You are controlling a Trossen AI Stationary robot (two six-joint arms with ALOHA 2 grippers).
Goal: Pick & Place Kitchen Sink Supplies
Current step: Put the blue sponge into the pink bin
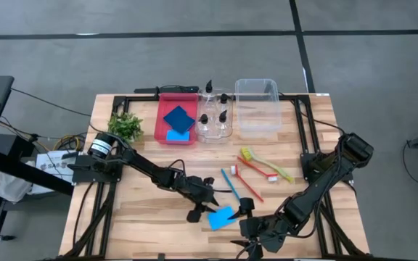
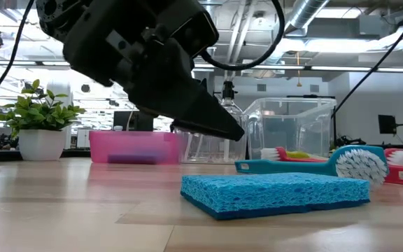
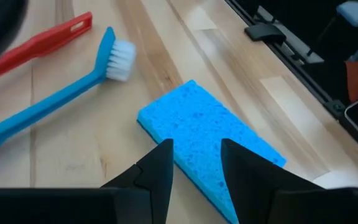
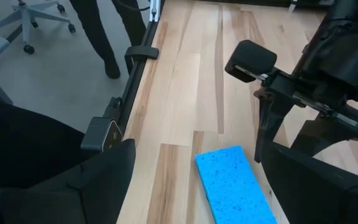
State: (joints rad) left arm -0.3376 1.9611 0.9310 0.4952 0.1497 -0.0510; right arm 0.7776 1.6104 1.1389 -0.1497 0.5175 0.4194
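Observation:
A light blue sponge [image 1: 221,217] lies flat on the wooden table near its front edge. It also shows in the left wrist view [image 3: 210,134] and the right wrist view [image 4: 235,183]. My left gripper [image 1: 203,209] hovers just above the sponge's left part. Its fingers are open and point at a slant toward it without touching [image 3: 196,155]. My right gripper [image 1: 251,233] is wide open and empty, just right of the sponge near the front edge [image 4: 201,149]. A blue brush [image 1: 231,190] lies beside the sponge.
Red [image 1: 251,181] and yellow-green [image 1: 267,165] brushes lie at mid-right. At the back stand a red bin [image 1: 160,119] holding a dark and a light blue sponge, a clear bin with pump bottles [image 1: 216,119], another clear bin [image 1: 257,105] and a plant [image 1: 125,127].

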